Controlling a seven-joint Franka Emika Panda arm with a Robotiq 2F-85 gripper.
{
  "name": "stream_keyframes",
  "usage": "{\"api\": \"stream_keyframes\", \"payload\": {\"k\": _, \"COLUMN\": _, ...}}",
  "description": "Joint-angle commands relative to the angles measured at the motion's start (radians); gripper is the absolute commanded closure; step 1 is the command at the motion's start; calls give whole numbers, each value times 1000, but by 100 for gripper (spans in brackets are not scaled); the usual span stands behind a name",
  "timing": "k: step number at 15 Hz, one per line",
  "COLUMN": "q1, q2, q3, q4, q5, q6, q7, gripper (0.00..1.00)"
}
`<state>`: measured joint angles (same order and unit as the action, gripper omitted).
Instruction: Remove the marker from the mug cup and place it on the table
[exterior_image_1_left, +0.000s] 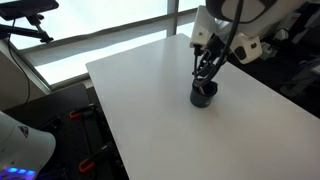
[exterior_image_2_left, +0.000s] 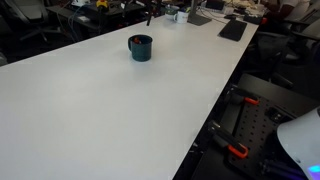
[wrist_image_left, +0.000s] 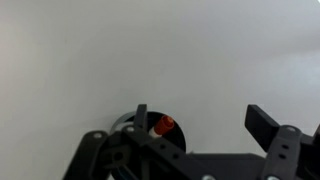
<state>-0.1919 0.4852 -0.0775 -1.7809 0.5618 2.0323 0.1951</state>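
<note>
The dark mug cup (exterior_image_1_left: 204, 96) stands on the white table (exterior_image_1_left: 150, 100). It also shows in the other exterior view (exterior_image_2_left: 140, 47) and at the bottom of the wrist view (wrist_image_left: 133, 124). The marker (wrist_image_left: 163, 124) stands in the mug, and its red tip shows in the wrist view just inside my left finger. My gripper (exterior_image_1_left: 205, 78) hangs directly over the mug with its fingers well above the rim. In the wrist view the gripper (wrist_image_left: 205, 125) is open, its fingers wide apart and holding nothing. Only the fingers of the arm show in the exterior view where the mug stands alone.
Dark equipment and chairs (exterior_image_2_left: 232, 28) stand past the table's far end. Beside the table edge (exterior_image_2_left: 215, 100) is a black panel with red clamps. A window lies behind the table (exterior_image_1_left: 100, 25).
</note>
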Motion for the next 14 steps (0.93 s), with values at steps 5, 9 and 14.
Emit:
{"api": "stream_keyframes", "payload": {"k": 5, "q1": -49, "q2": 198, "q3": 4, "q4": 297, "q5": 12, "q6": -253, "q7": 137, "gripper": 0}}
{"api": "stream_keyframes", "payload": {"k": 9, "q1": -65, "q2": 278, "q3": 4, "q4": 387, "q5": 28, "q6": -341, "q7": 179, "gripper": 0}}
{"api": "stream_keyframes", "payload": {"k": 14, "q1": -76, "q2": 345, "q3": 3, "q4": 465, "q5": 26, "q6": -370, "q7": 214, "gripper": 0}}
